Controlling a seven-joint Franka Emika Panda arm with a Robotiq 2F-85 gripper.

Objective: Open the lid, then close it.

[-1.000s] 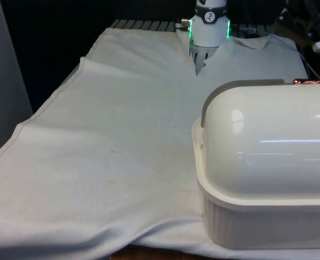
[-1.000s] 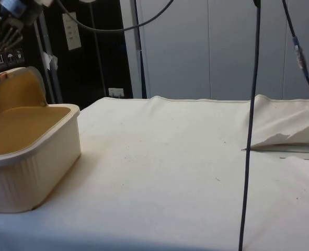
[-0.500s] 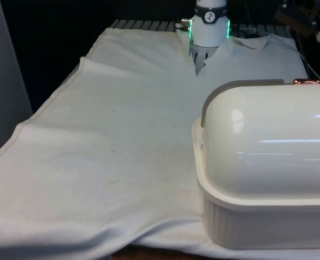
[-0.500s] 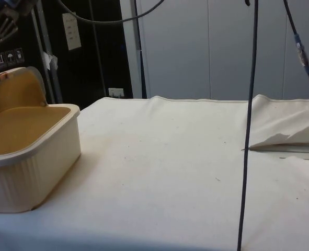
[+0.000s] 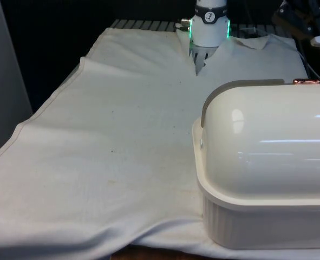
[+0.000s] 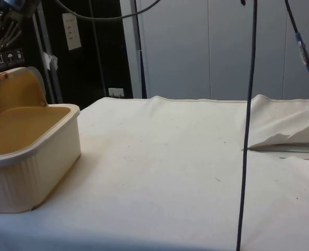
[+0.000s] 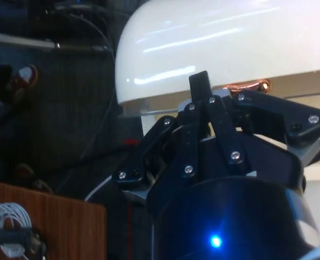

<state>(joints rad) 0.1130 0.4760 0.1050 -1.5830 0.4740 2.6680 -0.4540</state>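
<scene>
A cream bread box (image 5: pixel 268 216) stands on the bench at the front view's right, near the camera-side edge, with its back turned to that camera. Its domed lid (image 5: pixel 268 146) is rolled back and up, so the glossy curve rises above the ribbed wall. A small copper handle (image 5: pixel 306 82) shows at the lid's top edge.

From the side, the box (image 6: pixel 34 167) lies open, its tan inside bare to the rim. The lid (image 6: pixel 15 89) stands raised behind the opening, the handle (image 6: pixel 1 76) at its upper edge.

The jaws hang in the air above and just beyond the raised lid, clear of it, at the side view's upper left and the front view's upper right. Seen from the wrist, they are together with nothing between them, their tips pointing toward the lid (image 7: pixel 219 43) and its handle (image 7: pixel 246 86) without touching either.

A white cloth (image 5: pixel 122 135) covers the bench, creased near its edges. A dark cable (image 6: pixel 247 130) hangs down across the side view.
</scene>
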